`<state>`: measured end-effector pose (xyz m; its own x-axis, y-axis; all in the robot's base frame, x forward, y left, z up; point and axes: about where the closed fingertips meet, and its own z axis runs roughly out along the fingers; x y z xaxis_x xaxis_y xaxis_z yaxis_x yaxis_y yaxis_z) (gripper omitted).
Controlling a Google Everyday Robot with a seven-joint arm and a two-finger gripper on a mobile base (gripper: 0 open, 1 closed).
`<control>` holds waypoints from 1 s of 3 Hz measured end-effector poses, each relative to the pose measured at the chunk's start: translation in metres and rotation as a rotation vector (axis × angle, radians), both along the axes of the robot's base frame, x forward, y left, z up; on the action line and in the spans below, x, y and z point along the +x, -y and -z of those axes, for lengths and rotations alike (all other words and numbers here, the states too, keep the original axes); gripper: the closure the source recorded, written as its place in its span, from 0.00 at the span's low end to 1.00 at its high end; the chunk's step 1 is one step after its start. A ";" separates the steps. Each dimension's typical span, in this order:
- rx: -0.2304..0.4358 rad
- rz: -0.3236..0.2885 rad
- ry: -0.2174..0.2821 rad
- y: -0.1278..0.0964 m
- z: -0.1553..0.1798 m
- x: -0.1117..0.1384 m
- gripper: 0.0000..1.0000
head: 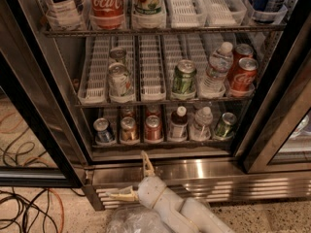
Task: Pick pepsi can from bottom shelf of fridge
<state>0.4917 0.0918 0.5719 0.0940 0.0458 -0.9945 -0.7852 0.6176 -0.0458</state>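
Observation:
The fridge (160,171) stands open in front of me, with black-framed doors and a stainless grilled base. On the bottom shelf (160,142) the pepsi can (103,130), dark blue with a silver top, stands at the far left. Right of it stand an orange-brown can (129,129) and a red can (153,128). My gripper (133,178) is low in front of the steel base, below and right of the pepsi can and apart from it. Its two pale fingers are spread wide, one pointing up (146,163) and one pointing left (119,195). It holds nothing.
Further right on the bottom shelf stand a dark bottle (179,124), a clear bottle (201,124) and a green can (225,125). The middle rack holds a green can (184,77), a water bottle (215,70) and red cans (242,74). Cables (29,208) lie on the floor at left.

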 end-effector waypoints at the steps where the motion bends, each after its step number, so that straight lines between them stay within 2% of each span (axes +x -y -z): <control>1: -0.033 -0.005 0.000 -0.010 -0.005 0.004 0.00; 3: -0.051 -0.021 -0.010 -0.028 -0.018 0.018 0.00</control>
